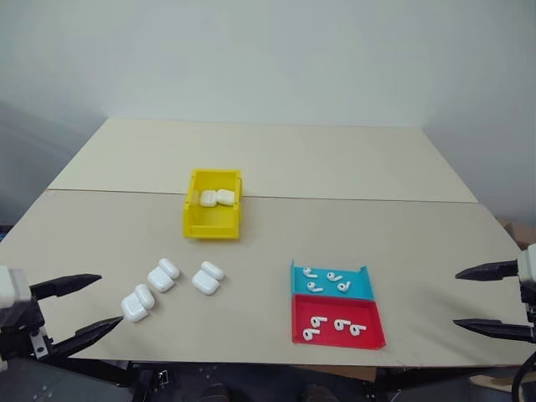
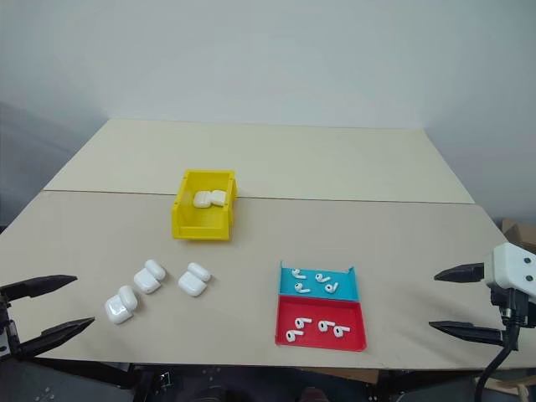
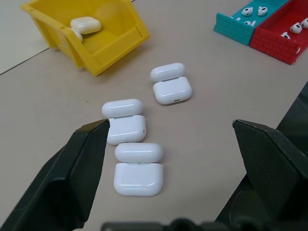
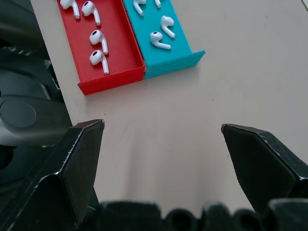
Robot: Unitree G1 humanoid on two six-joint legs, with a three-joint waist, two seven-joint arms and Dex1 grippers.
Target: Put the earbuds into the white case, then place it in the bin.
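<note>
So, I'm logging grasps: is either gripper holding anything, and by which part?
Nothing is held. The left gripper and right gripper both hang open and empty above the table.

Left gripper (image 1: 94, 301) and right gripper (image 1: 483, 299) hover, jaws wide, empty.

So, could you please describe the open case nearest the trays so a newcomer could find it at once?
Start at the yellow bin. In front of it, three open white cases lie on the table. Yours is the white case nearest the blue tray, apart from the other two.
</note>
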